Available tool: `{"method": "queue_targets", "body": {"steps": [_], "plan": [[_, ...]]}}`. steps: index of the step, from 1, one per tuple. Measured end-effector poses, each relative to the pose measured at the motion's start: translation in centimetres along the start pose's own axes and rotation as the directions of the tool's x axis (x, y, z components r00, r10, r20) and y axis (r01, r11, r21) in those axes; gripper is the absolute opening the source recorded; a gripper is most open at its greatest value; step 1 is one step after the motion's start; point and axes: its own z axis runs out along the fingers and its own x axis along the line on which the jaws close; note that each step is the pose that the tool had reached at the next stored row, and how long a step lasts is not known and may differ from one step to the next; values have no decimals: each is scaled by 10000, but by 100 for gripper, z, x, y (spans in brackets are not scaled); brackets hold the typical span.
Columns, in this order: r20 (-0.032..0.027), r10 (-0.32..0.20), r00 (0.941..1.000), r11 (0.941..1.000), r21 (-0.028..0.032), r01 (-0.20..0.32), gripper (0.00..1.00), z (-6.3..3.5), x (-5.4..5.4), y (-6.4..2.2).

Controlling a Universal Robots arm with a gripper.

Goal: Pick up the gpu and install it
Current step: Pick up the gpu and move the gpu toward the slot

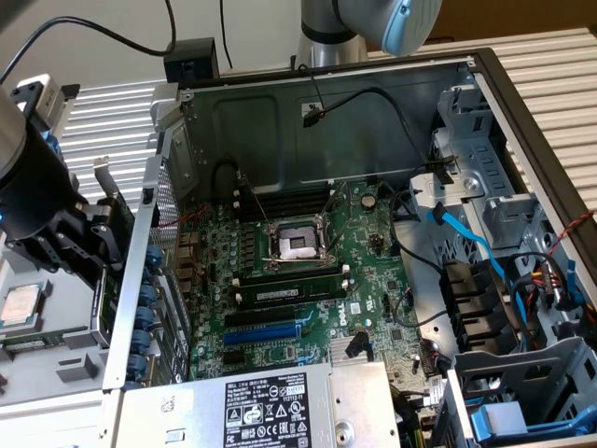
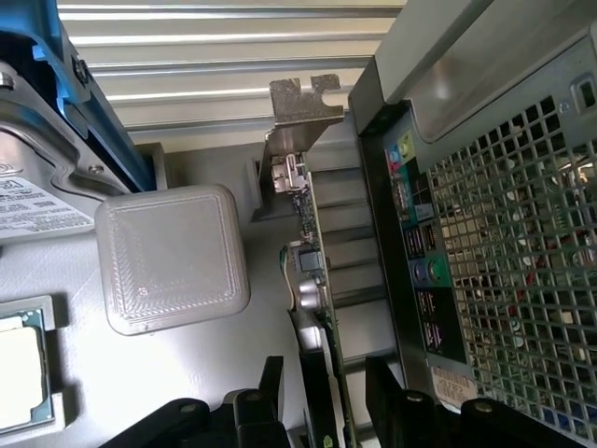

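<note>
pick-up step, it seems: the pincer (image 2: 326,373) stands spread, a jaw each side of the gpu (image 2: 315,271), which stands edge-on between them, not yet pinched, just beside the case's rear panel (image 2: 485,233). closing likely needs a square, gentle squeeze.

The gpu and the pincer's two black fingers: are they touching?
Apart. In the wrist view the gpu stands edge-on between the fingers of the open pincer, with a pale gap showing on each side.
</note>
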Motion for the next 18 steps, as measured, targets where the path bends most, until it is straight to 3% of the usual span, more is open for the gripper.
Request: {"method": "queue_targets", "body": {"steps": [8,14,18], "plan": [[88,-5,10000,10000,-74,6,47,16,3,-6],[88,-5,10000,10000,-75,6,47,17,3,-6],[101,0,9999,9999,-134,1,47,16,6,-9]]}}
